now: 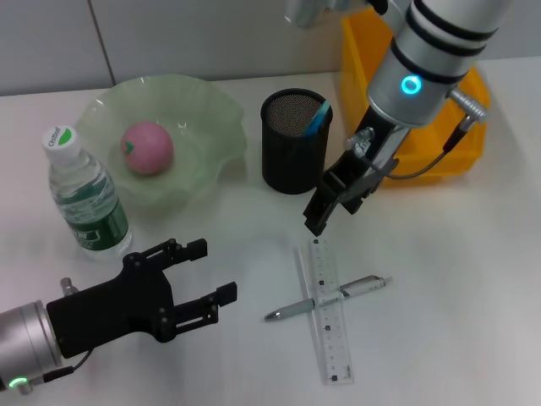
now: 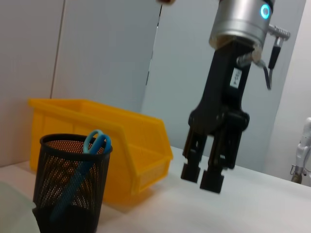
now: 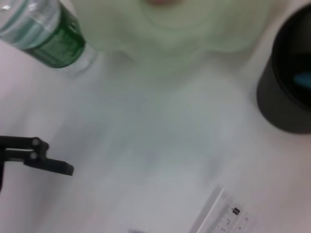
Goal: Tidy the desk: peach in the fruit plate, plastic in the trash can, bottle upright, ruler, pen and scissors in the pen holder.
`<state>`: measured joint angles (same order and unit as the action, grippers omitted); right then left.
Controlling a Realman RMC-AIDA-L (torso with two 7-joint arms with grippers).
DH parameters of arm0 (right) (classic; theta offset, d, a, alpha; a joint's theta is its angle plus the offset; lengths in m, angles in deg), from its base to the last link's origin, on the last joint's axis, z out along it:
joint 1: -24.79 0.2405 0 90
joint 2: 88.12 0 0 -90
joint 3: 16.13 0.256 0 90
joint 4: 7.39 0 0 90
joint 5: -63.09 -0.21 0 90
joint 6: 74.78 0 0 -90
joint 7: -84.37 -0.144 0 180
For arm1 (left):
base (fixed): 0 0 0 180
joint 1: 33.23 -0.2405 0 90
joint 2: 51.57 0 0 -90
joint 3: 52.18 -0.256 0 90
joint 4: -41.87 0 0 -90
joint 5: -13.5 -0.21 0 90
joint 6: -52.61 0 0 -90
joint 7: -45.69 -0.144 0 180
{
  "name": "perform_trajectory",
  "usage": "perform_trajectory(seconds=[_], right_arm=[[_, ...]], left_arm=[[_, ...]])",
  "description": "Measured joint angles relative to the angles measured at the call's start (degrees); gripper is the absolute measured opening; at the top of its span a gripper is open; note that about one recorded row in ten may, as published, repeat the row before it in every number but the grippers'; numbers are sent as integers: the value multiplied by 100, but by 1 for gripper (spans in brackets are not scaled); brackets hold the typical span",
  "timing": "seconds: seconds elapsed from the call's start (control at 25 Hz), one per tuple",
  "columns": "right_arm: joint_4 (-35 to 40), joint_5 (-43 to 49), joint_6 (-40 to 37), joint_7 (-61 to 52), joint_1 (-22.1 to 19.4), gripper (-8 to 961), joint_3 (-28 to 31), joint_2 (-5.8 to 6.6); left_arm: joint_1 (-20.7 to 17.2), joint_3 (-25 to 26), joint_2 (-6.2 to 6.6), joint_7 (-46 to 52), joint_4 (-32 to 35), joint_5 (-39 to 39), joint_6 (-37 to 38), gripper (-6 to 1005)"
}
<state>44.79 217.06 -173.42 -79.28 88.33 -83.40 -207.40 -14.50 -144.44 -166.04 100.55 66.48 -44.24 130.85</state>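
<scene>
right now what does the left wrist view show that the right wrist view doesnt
Only the left wrist view shows the right gripper, jaws slightly apart and empty above the desk, the yellow bin and the blue scissors standing in the holder. Only the right wrist view shows the upright bottle, the green plate, the ruler's end and a left gripper finger. Both show the black pen holder.

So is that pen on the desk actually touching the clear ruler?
Touching. In the head view the pen lies straight across the ruler, its barrel crossing the ruler near its middle, with no gap between them.
</scene>
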Motion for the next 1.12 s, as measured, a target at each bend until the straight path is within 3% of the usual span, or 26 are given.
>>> perform_trajectory(seconds=[0.24,0.56,1.12], right_arm=[[-307,0,379,-525,3,651,-73,-7],[-1254,26,823,-574,245,646,-79,-6],[-1843,49,1392,-543,260,622,-93,-10]], left_arm=[[33,41,0,0,9,0,-3,786],[161,89,4,86,4,0,-9,786],[165,95,-13,95,0,0,-12,785]])
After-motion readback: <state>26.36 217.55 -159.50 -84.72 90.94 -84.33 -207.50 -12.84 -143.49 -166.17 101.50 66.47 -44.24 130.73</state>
